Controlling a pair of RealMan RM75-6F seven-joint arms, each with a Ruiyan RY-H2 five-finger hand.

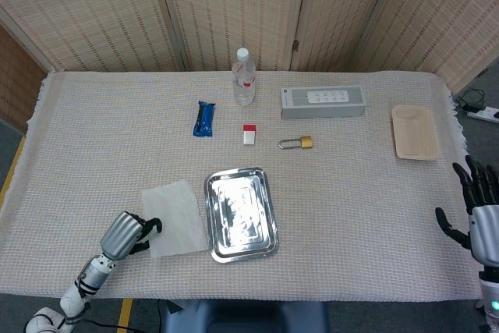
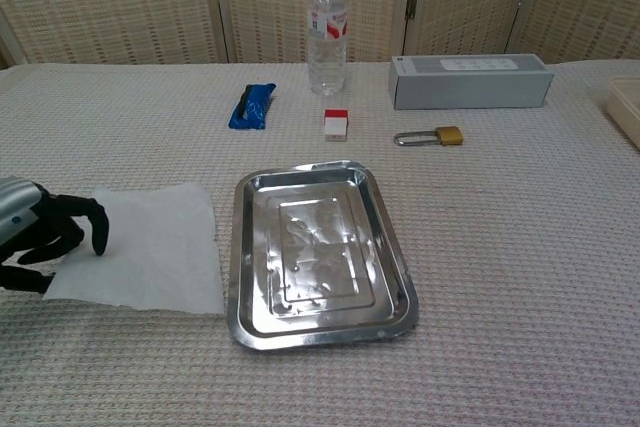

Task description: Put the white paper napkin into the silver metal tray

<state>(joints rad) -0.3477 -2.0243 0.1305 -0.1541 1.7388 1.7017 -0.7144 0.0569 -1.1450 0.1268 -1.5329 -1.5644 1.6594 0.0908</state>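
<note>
The white paper napkin (image 1: 178,216) (image 2: 150,252) lies on the cloth with its left edge lifted, just left of the silver metal tray (image 1: 239,171) (image 2: 238,277) and almost touching its left rim. The tray has nothing in it. My left hand (image 1: 129,232) (image 2: 40,237) is at the napkin's left edge. Its dark fingers curl over the top of the paper with the thumb below, pinching that edge. My right hand (image 1: 477,216) hangs at the far right edge of the table with fingers spread and nothing in it; only the head view shows it.
Behind the tray stand a water bottle (image 1: 243,77), a grey box (image 1: 323,101), a blue wrapper (image 1: 203,118), a small red-and-white block (image 1: 249,133) and a padlock (image 1: 297,143). A beige tray (image 1: 414,132) sits at the far right.
</note>
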